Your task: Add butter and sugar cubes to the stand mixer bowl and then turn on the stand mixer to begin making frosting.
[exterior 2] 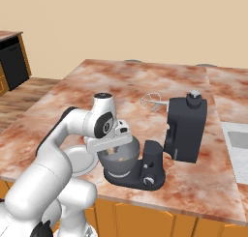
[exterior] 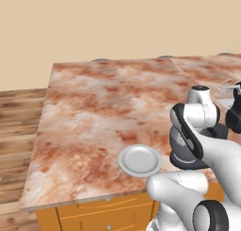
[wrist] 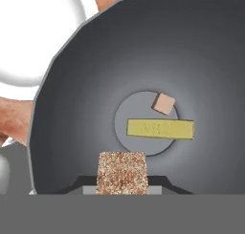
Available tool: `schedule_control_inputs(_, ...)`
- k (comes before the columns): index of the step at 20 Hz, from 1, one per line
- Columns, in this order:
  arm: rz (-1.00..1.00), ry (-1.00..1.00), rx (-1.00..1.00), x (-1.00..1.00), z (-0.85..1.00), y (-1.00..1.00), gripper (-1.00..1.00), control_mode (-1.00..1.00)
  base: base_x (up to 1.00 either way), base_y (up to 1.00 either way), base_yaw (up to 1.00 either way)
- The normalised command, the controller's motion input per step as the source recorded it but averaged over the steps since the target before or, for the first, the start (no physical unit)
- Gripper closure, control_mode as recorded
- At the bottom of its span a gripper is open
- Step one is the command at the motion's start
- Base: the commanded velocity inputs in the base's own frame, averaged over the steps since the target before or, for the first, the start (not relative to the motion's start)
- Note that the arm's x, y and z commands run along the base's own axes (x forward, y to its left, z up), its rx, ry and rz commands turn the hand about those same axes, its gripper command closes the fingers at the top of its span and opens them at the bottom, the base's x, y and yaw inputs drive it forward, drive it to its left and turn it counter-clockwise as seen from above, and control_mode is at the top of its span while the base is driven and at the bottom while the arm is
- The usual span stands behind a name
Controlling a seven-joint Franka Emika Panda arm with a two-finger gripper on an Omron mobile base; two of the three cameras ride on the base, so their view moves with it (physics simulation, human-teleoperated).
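The stand mixer (exterior 2: 184, 129) is black and its head is tilted back, with the wire whisk (exterior 2: 154, 103) raised. The grey stand mixer bowl (exterior 2: 121, 167) sits on the mixer's base. My gripper (exterior 2: 114, 151) hangs just over the bowl's mouth. In the hand view my gripper (wrist: 122, 184) is shut on a brown speckled sugar cube (wrist: 122, 171) above the bowl (wrist: 72, 109). At the bottom of the bowl lie the pale-yellow butter (wrist: 160, 129) and a small pinkish sugar cube (wrist: 163, 104).
A flat silver-grey plate (exterior: 140, 160) lies near the counter's front edge, left of the bowl, and the plate (wrist: 33, 32) also shows beside the bowl's rim. A sink (exterior 2: 237, 139) is set into the counter on the right. The marble counter stretches far back.
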Motion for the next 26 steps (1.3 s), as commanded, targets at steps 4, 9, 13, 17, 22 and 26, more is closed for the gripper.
schedule_control_inputs(4, 0.00, 0.04, 0.00, 0.07, -0.21, 0.00, 1.00, -1.00, 0.00, 0.00, 0.00)
schedule_control_inputs(9, 0.00, 0.04, 0.00, 0.06, -0.24, 0.00, 1.00, -1.00, 0.00, 0.00, 0.00)
schedule_control_inputs(13, 0.00, 0.03, 0.00, 0.09, -0.22, 0.00, 1.00, -1.00, 0.00, 0.00, 0.00)
schedule_control_inputs(17, 0.00, 0.04, 0.00, 0.08, -0.22, 0.00, -1.00, -1.00, 0.00, 0.00, 0.00)
schedule_control_inputs(22, 0.00, 0.01, 0.00, 0.04, -0.09, 0.00, -1.00, -1.00, 0.00, 0.00, 0.00)
schedule_control_inputs(26, 0.00, 0.00, 0.00, 0.00, 0.00, 0.00, -1.00, -1.00, 0.00, 0.00, 0.00)
